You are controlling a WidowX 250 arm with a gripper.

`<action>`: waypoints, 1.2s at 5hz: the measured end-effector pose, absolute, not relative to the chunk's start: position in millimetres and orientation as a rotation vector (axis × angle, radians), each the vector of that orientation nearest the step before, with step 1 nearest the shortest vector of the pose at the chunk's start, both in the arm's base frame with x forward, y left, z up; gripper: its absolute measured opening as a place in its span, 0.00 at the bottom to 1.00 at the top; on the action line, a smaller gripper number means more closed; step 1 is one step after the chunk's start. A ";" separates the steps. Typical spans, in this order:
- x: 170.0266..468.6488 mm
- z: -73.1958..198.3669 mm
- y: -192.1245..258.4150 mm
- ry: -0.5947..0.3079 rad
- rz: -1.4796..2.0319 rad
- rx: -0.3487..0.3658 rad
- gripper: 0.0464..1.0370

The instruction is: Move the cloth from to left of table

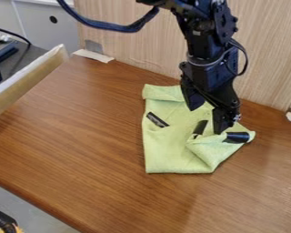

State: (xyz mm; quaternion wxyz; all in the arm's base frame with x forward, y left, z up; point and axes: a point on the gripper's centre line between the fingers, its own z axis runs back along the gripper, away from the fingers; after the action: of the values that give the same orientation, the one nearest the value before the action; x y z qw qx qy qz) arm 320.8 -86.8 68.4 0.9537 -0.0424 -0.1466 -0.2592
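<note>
The black gripper (207, 120) hangs over the right part of the green cloth (167, 150), its two fingers apart with cloth showing between and below them. One finger is farther back, and the other comes down close to a raised fold at the cloth's right side. Whether that fingertip touches the cloth I cannot tell. The cloth lies on the right half of the wooden table (81, 136), folded over along its back edge and bunched at its right corner. Several dark patches show on it, one at the left and others near the gripper.
A wooden panel (132, 36) stands along the table's back edge. At the left is a light-edged board (26, 84) with dark equipment behind it. Pieces of tape lie at the foot of the panel. The table's front edge runs diagonally across the lower left.
</note>
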 end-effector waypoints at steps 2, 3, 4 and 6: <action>308.4 42.6 -72.2 -0.244 -0.463 -0.046 0.96; 299.9 23.4 -53.2 -0.204 -0.398 -0.020 0.96; 299.0 13.8 -44.5 -0.182 -0.358 0.034 0.96; 293.5 -25.2 -37.1 -0.062 -0.340 0.137 0.96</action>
State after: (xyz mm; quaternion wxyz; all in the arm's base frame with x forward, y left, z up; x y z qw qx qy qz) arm 293.5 -37.1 -25.2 0.9827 0.0680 -0.0308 -0.1692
